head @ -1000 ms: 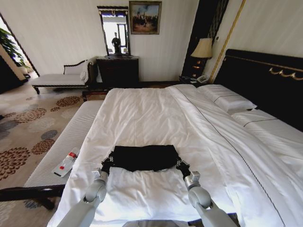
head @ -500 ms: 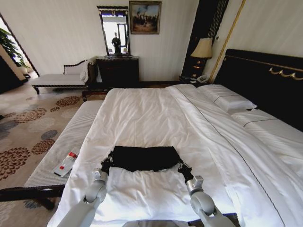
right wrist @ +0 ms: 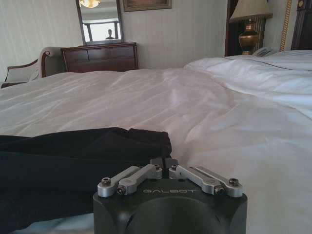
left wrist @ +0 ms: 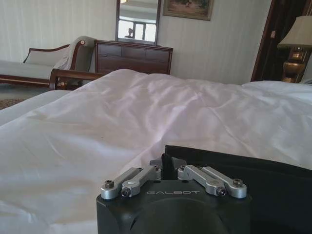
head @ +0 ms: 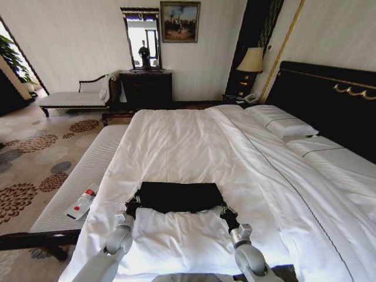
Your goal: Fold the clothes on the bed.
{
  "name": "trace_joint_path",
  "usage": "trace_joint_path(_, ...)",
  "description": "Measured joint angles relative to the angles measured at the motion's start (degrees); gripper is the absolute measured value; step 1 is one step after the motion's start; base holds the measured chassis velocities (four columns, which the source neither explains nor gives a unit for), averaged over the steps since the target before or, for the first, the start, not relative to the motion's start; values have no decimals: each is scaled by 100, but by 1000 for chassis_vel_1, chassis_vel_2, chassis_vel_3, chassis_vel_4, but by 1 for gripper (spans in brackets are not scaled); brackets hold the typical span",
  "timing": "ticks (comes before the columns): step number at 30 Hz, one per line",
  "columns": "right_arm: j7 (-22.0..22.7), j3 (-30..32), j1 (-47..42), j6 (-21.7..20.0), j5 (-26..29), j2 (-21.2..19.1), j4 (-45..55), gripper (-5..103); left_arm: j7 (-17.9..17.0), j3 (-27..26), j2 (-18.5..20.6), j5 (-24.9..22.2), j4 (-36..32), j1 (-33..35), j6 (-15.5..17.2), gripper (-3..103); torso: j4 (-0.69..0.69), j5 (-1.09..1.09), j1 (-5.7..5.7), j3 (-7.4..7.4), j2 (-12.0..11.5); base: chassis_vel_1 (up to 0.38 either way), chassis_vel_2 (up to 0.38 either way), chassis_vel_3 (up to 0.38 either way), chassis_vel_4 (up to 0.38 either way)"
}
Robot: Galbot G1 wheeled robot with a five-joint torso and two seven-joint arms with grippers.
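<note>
Right gripper (head: 225, 214) retreats toward robot since earlier frame; both it and left gripper (head: 130, 205) pinch shirt (head: 176, 195) corners. Keep pull even.

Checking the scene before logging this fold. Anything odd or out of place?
One stray: a small red-and-white item lies on the pale bench beside the bed. Otherwise nothing: the black T-shirt sits folded and flat, left gripper and right gripper at its near corners.

Folded black T-shirt (head: 178, 195) flat on white duvet (head: 188, 147) near bed (head: 329, 100) foot. Left gripper (head: 133, 207) at its left corner, right gripper (head: 226, 215) at right corner, both low on fabric.
</note>
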Motion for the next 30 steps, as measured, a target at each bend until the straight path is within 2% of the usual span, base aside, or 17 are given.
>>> trace_joint_path(1,0,0,0,0,0,0,0,-1,0,0,0,0,0,0,0,12,0,0,0,0,0,0,0,0,0)
trace_joint_path(4,-6,17,-156,-13,-51,-10,97,15,-6,-106,54,80,-252,277,-16,29,0,0,1,0,0,0,0,0,0)
trace_joint_path(6,-8,23,-205,-11,-61,-20,126,15,8,-141,60,106,-305,338,-27,29,1,1,1,0,0,0,0,0,0)
trace_joint_path(9,-52,111,-684,109,-224,-150,339,31,164,-486,84,196,-646,814,-152,45,0,-1,0,0,0,0,0,0,0)
trace_joint_path(11,-62,128,-760,136,-249,-165,364,31,199,-561,83,201,-689,889,-171,45,1,0,0,0,0,0,0,0,0)
trace_joint_path(12,-103,221,-1102,289,-377,-224,479,41,331,-837,79,201,-831,1199,-259,56,-2,-1,0,0,0,0,0,0,0)
trace_joint_path(15,-113,300,-1285,365,-419,-261,576,47,417,-1052,84,179,-920,1426,-321,62,-2,0,-1,0,1,0,0,0,0)
trace_joint_path(18,-86,413,-1295,367,-406,-363,767,63,488,-1362,114,56,-1186,1704,-351,78,0,0,-1,0,1,0,0,0,0)
trace_joint_path(19,-44,415,-1137,309,-392,-422,790,69,476,-1383,126,38,-1297,1687,-321,84,0,1,-1,0,1,0,0,0,0)
trace_joint_path(21,-25,409,-1059,279,-380,-449,790,69,467,-1373,131,40,-1341,1655,-303,84,2,0,-1,0,1,0,0,0,0)
trace_joint_path(24,102,279,-484,38,-225,-556,718,85,227,-996,221,41,-1489,1062,-85,98,1,1,0,1,0,0,0,0,0)
trace_joint_path(25,129,234,-339,-43,-170,-566,687,90,155,-832,259,-15,-1478,799,11,98,1,0,1,1,0,0,0,0,0)
trace_joint_path(27,144,210,-269,-83,-139,-570,669,90,113,-721,285,-70,-1450,619,79,99,0,1,1,1,0,0,0,0,0)
trace_joint_path(28,176,158,-122,-175,-57,-578,618,95,29,-432,336,-254,-1308,173,243,100,-1,1,2,2,-1,0,0,0,0)
trace_joint_path(30,199,65,41,-261,43,-631,558,99,-17,-202,365,-461,-1043,-189,381,100,-6,-1,2,1,-1,0,0,0,0)
